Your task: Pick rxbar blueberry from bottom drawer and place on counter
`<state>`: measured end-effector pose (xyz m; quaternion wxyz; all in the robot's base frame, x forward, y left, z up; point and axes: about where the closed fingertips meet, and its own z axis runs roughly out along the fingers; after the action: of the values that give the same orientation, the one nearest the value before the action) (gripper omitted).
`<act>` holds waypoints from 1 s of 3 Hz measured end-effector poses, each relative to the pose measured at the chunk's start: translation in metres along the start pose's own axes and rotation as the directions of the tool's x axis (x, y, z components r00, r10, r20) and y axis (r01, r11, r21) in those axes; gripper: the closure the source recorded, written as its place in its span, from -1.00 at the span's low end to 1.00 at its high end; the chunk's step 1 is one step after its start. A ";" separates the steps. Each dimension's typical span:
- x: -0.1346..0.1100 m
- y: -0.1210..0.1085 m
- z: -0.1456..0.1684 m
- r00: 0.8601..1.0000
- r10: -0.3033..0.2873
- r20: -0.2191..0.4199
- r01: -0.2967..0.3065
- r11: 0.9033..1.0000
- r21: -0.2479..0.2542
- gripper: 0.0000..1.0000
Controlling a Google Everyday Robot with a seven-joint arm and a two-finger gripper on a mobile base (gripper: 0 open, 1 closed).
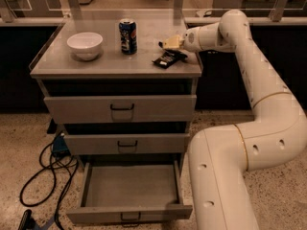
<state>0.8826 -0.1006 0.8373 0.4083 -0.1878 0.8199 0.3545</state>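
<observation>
The robot's arm is just right of the right front corner of the bottom drawer (pixel 129 188), which is standing pulled open. The gripper (pixel 170 43) is hovering at the counter's (pixel 96 67) right edge, just above the rxbar blueberry (pixel 167 59). Whether it is open or closed cannot be told. The bar is lying flat near the right front corner. A soda can (pixel 127 36) and a white bowl (pixel 85 45) are sitting further left.
</observation>
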 end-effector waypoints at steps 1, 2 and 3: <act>0.001 0.000 0.001 1.000 0.002 -0.001 -0.002 1.000 -0.001 0.63; 0.001 0.000 0.001 1.000 0.002 -0.002 -0.002 1.000 -0.001 0.16; 0.001 0.000 0.001 1.000 0.002 -0.002 -0.002 1.000 -0.001 -0.30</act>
<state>0.8828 -0.0999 0.8361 0.4073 -0.1875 0.8203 0.3550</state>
